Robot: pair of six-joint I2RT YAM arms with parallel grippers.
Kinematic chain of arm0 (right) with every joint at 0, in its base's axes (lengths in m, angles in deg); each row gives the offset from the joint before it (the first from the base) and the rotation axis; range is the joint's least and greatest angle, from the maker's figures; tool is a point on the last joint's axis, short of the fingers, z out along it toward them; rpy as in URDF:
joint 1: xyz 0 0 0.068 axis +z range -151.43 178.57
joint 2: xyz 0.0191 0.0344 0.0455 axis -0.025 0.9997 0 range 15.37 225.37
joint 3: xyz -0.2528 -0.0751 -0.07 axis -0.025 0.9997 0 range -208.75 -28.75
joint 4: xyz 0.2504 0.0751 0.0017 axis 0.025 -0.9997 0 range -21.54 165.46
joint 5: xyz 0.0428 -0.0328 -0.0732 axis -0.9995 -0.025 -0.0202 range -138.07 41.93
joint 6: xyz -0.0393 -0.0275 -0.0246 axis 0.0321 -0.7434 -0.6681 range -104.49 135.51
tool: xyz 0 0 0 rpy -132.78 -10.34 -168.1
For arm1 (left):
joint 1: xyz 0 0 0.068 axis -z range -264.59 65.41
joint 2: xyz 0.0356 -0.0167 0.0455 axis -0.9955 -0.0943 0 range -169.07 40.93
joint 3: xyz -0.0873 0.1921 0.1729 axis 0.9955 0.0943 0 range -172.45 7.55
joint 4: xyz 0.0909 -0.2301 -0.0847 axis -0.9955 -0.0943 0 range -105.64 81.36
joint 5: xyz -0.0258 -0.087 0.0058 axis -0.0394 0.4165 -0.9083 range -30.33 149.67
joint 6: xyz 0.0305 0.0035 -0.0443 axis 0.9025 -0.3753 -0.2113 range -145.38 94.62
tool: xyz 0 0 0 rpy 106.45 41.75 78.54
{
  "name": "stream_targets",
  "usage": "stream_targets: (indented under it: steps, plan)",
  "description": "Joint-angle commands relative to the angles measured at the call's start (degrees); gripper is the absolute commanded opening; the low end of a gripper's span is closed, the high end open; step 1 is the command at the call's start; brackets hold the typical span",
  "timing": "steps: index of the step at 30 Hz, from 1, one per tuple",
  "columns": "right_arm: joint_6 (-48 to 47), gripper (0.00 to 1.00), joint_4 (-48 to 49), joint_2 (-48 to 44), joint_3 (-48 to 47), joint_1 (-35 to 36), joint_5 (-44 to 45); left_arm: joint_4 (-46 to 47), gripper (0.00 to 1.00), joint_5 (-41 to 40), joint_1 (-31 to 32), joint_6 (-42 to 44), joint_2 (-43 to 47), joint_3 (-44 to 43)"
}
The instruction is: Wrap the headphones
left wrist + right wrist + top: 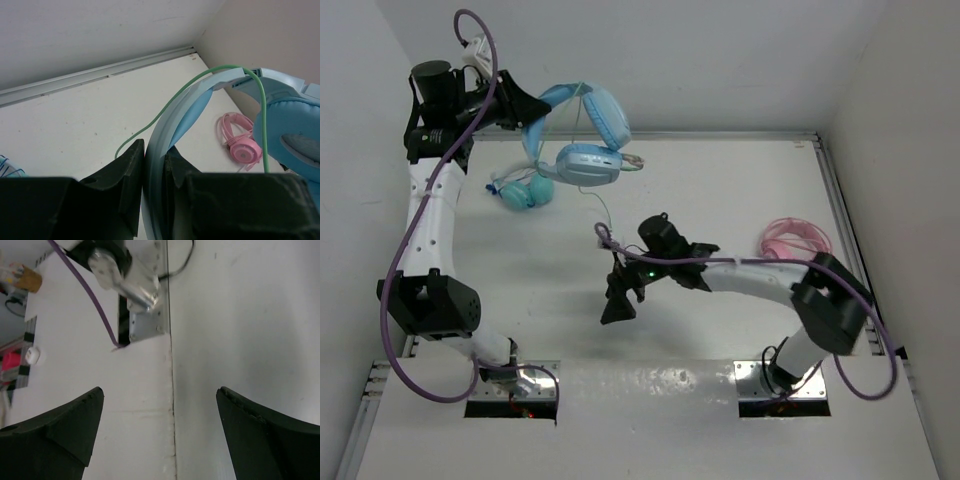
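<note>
The sky-blue headphones point(588, 140) hang in the air at the back left, cups down and to the right. My left gripper point(525, 110) is shut on their headband; in the left wrist view the headband point(175, 115) runs up from between the fingers of the gripper point(155, 149) to a padded cup point(287, 130). The thin pale-green cable point(165, 111) loops over the band, and in the top view it point(604, 208) dangles below the cups toward the table. My right gripper point(620, 296) is open and empty over mid-table; it also shows in the right wrist view point(160, 396).
Small teal headphones point(525, 190) lie below the lifted pair at back left. Pink headphones point(795, 240) lie at the right, also in the left wrist view point(241, 141). White walls close the back and sides. A table seam point(171, 405) and an arm base mount point(145, 325) show under my right gripper.
</note>
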Motion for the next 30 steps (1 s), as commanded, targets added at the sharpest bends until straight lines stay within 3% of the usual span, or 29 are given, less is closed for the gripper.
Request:
stream_targets:
  steps: [1,6,8,9,13,15,20,27,29,30]
  plan:
    - [-6.2,0.92,12.5,-8.7,5.4,-1.4,3.1,3.1,0.0,0.9,-0.9,-2.3,1.7,-3.1]
    - [-11.6,0.82,11.9,-13.9,10.8,-1.4,10.4,3.4,0.0,0.9,-0.9,-2.5,1.8,-3.2]
    - [-9.6,0.79,16.0,-16.5,16.0,-1.4,22.9,3.5,0.0,1.0,-0.9,-2.6,1.8,-3.1]
    - [-9.4,0.79,18.6,-16.8,17.4,-1.4,36.2,3.6,0.0,1.1,-0.9,-2.6,1.8,-3.1]
    - [-13.5,0.75,9.6,-11.0,11.3,-1.5,53.5,3.7,0.0,1.0,-1.0,-2.6,1.9,-3.0]
    - [-14.5,0.75,3.5,-4.1,7.0,-1.5,56.0,3.8,0.0,1.0,-0.9,-2.7,1.8,-2.8]
    - [-11.7,0.69,2.7,8.2,0.4,-3.5,58.2,5.0,0.0,0.6,-1.0,-3.2,2.6,-0.8]
    - [-10.4,0.58,2.9,11.8,0.8,-6.3,57.3,4.5,0.0,0.0,-0.9,-2.1,3.0,-0.4]
    - [-10.6,0.53,1.7,12.6,0.7,-6.5,54.7,4.5,0.0,-0.5,-1.0,-2.1,2.8,0.1]
    - [-10.1,0.46,1.3,13.1,0.6,-6.5,53.7,4.7,0.0,-0.7,-0.9,-2.1,2.7,0.4]
